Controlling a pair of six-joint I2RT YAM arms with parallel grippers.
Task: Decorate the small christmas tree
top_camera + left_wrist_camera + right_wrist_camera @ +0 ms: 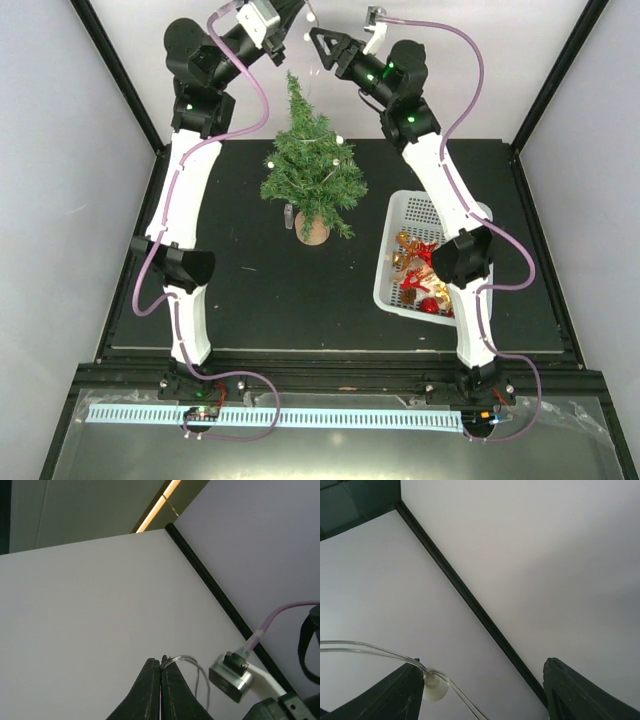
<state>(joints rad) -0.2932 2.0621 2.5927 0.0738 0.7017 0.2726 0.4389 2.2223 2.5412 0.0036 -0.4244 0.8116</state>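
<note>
Nearest you in the top view is the white slotted strip [280,415] along the near edge. Just past it, your two arms rise from their bases. Look up the black table [250,290] and you find the small christmas tree [312,170] standing upright in its brown pot [312,230], between the arms and toward the far side. To its right, just beside it, sits a white basket [400,215] with red and gold ornaments [420,265] inside. A few white beads show on the branches. Both arms reach up over the treetop: the left gripper [292,12] and the right gripper [322,42] hang close together above the point of the tree.

Over to the left wrist view: your left gripper [160,680] is pinched right down, jaws pressed together. A clear bead string [192,662] loops out from between the tips, so you are holding it. To the right there is a silver camera block [230,677] with a purple cable [270,625] plugged in, against white walls and a black corner post [210,585]. The tree is out of this view.

Now the right wrist view: your right gripper [482,665] stands wide, with a big gap between the jaws. The bead string [370,647] comes in from the left and runs past the left finger [405,690], and one white bead [435,687] sits against its inner face. Nothing is clamped here. Behind it are white walls and the black post [470,605]; no tree is in sight.
</note>
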